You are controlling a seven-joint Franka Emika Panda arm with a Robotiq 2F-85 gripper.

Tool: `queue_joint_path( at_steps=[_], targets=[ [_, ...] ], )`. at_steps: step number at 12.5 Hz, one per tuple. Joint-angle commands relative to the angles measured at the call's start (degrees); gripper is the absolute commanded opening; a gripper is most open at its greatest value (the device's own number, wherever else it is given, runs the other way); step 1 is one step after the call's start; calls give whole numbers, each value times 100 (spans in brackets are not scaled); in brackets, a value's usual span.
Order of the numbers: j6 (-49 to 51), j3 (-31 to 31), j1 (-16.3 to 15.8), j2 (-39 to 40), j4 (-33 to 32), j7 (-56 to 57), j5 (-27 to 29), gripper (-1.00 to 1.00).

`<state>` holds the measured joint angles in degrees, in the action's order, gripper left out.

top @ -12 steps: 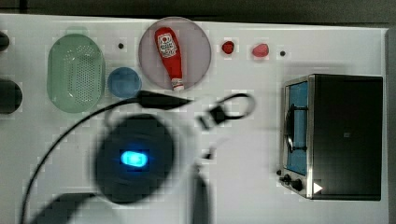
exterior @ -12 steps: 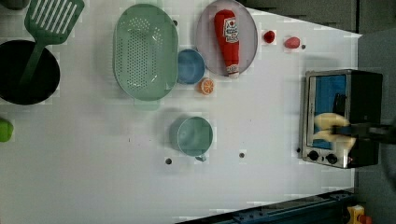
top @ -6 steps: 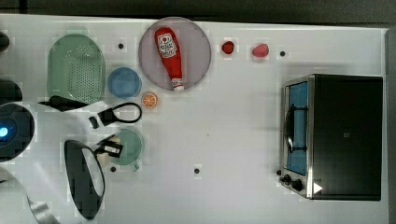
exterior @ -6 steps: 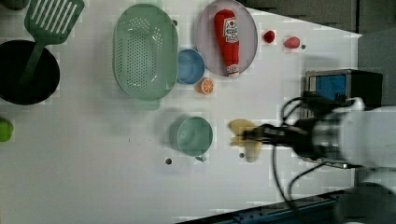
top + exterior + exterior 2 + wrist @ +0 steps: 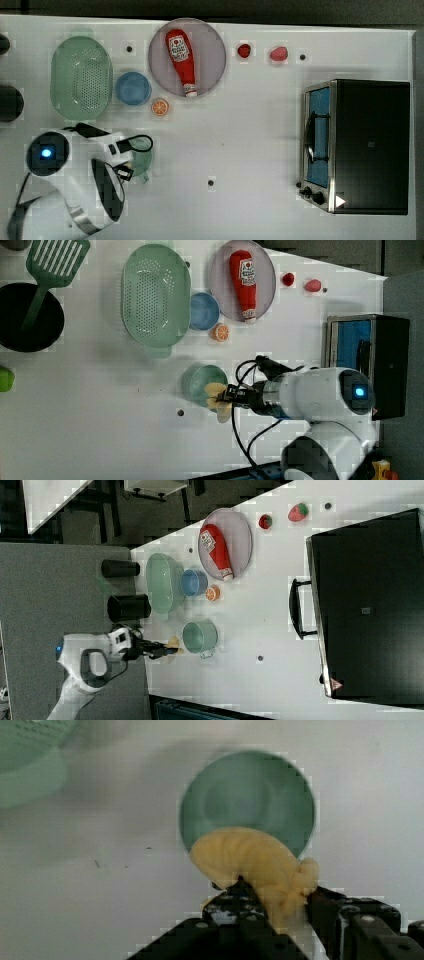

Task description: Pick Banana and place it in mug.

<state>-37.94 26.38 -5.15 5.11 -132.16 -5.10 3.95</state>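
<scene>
The pick-up part looks done: the claw [image 5: 272,907] is clamped on the banana [image 5: 252,860], with one dark finger on each side of it, and the banana is up in the air, not on the table [image 5: 100,405]. What is left is the drop. In the wrist view the banana hangs partly over the open mouth of the mug [image 5: 247,800], but part of it sticks out past the rim, so I think it needs to go a bit more over the middle before the claw lets go. In the left view the banana [image 5: 216,396] sits at the mug's [image 5: 200,380] lower right edge, with the claw [image 5: 231,395] just to the right of it. In the right view the banana [image 5: 173,642] is just to the left of the mug [image 5: 199,636]. The banana is pale yellow, short, fat and curved, with a lumpy end near the claw. It looks like a toy. The mug is round and pale green, and it looks empty inside. It stands below the small blue bowl [image 5: 204,311] and the orange slice [image 5: 220,332] in the left view.
</scene>
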Motion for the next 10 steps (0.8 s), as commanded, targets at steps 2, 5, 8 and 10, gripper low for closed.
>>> queue_joint_path(
  at_steps=[2, 5, 8, 10],
  targets=[
    [-934, -76, 179, 87, -170, -484, -7, -38],
    [-1280, -86, 179, 346, -286, -484, -7, -15],
    [-1527, -48, 178, 430, -291, -485, -13, 52],
    [-1447, -98, 189, 278, -303, -484, -13, 100]
  ],
)
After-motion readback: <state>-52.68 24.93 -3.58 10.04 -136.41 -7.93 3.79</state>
